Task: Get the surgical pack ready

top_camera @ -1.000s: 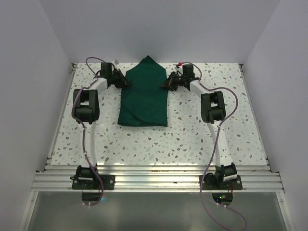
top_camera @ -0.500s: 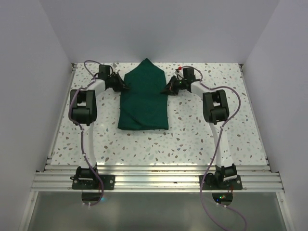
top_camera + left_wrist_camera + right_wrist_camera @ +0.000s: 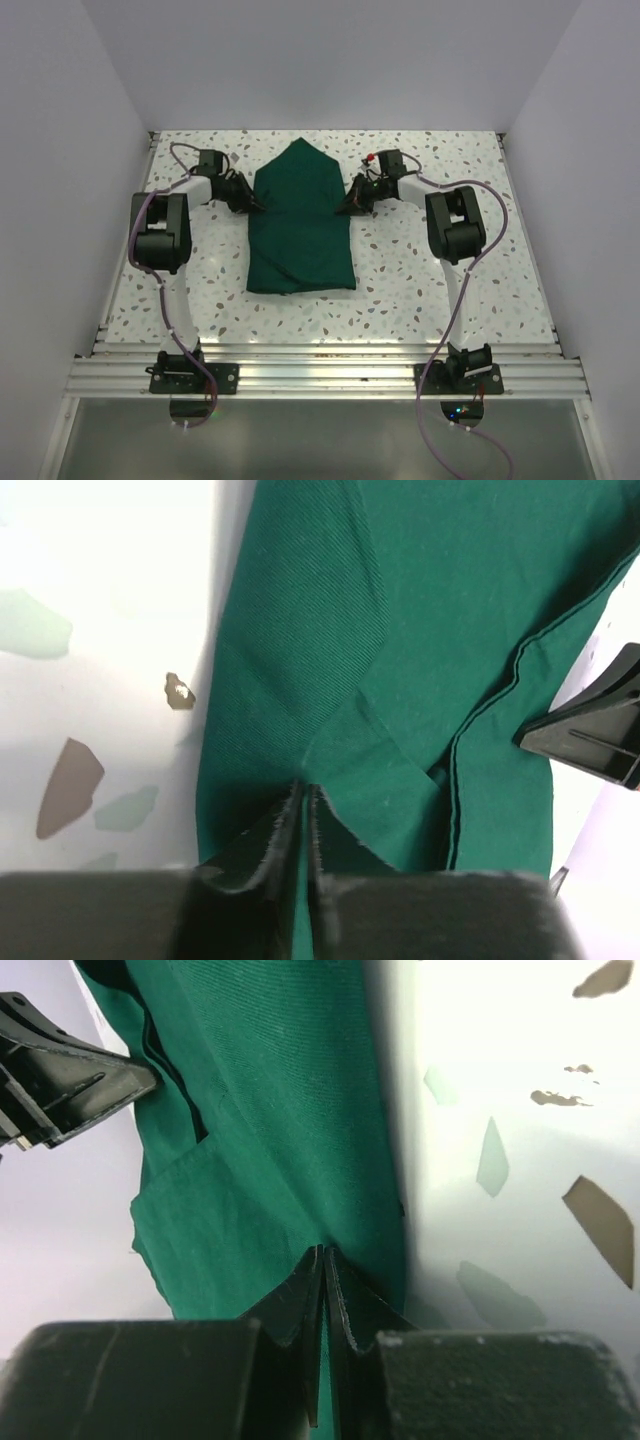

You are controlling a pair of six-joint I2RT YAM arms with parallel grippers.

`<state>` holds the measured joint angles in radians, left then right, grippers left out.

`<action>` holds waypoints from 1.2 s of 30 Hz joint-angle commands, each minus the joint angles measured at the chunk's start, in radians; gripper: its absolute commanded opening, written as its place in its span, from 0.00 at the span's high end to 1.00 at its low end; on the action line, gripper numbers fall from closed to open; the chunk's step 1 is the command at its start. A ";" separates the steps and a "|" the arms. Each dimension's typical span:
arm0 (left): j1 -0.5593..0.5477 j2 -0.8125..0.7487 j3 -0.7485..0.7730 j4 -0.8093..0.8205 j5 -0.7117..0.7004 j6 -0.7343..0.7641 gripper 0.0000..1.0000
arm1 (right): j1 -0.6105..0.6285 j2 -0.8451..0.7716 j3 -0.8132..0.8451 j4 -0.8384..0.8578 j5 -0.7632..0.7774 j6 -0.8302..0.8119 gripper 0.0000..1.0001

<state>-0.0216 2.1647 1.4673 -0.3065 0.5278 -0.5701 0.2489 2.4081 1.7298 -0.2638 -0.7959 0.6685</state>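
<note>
The surgical pack (image 3: 300, 225) is a dark green cloth bundle lying lengthwise mid-table, its far end folded to a point. My left gripper (image 3: 255, 203) is shut on the cloth's left edge, with green fabric pinched between its jaws (image 3: 303, 790). My right gripper (image 3: 345, 206) is shut on the cloth's right edge (image 3: 322, 1252) in the same way. Each wrist view shows the other gripper's black fingers (image 3: 590, 735) (image 3: 60, 1070) across the cloth. No steel tray, instruments or gauze are in view.
The speckled white table (image 3: 450, 280) is walled on the left, right and back. A metal rail (image 3: 320, 370) runs along the near edge, carrying both arm bases. Purple cables loop beside each arm.
Both grippers have drawn toward me along the cloth's side edges, holding them. The bundle's near edge has shifted slightly nearer and the pointed far flap lies lower.
</note>
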 commanded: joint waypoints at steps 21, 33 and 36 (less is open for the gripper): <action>0.080 0.213 0.143 0.078 0.098 -0.120 0.83 | -0.007 0.276 0.326 0.227 -0.014 0.299 0.92; 0.092 0.216 0.231 0.210 0.210 -0.204 0.79 | -0.014 0.370 0.570 0.247 -0.028 0.423 0.92; 0.094 0.237 0.231 0.234 0.199 -0.238 0.79 | -0.013 0.379 0.551 0.285 -0.019 0.451 0.92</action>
<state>0.0582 2.3676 1.6676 -0.1364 0.7338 -0.7609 0.2401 2.7689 2.2528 -0.0261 -0.8360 1.0637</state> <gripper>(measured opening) 0.209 0.080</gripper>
